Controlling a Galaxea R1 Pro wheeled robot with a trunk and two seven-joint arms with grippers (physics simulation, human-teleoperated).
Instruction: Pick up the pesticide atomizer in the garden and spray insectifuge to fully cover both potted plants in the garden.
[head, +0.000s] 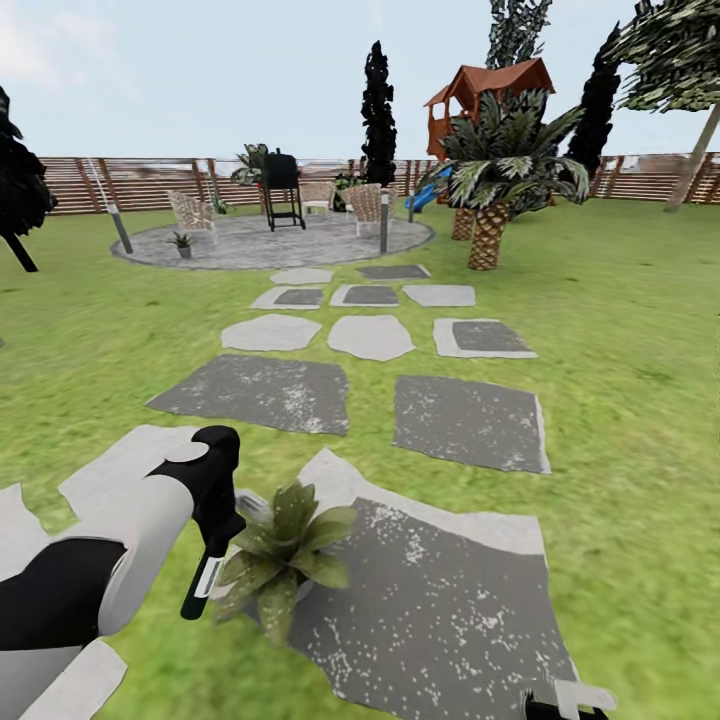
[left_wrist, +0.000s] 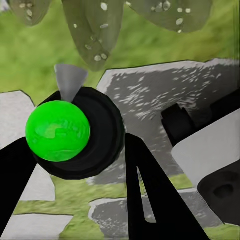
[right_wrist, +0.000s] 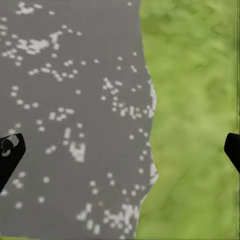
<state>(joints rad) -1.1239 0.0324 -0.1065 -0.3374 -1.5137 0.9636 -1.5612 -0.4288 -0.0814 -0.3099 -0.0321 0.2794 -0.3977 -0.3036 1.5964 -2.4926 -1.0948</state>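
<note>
In the head view, the left gripper (head: 212, 520) is holding the pesticide atomizer (head: 203, 583) clenched, just beside the near potted plant (head: 283, 553) on the stepping stone (head: 450, 600); its pot is hidden under the leaves. In the left wrist view, the nozzle is pointing at spotted leaves (left_wrist: 95, 30); sweeping slowly should cover them. In the right wrist view, the right gripper (right_wrist: 120, 150) is hanging released over stone and lawn (right_wrist: 195, 120).

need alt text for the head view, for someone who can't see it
The left gripper holds the pesticide atomizer pointing down beside a potted plant on a large grey stepping stone. More stones lead across the lawn to a round patio with a black grill, chairs and a wooden fence.
</note>
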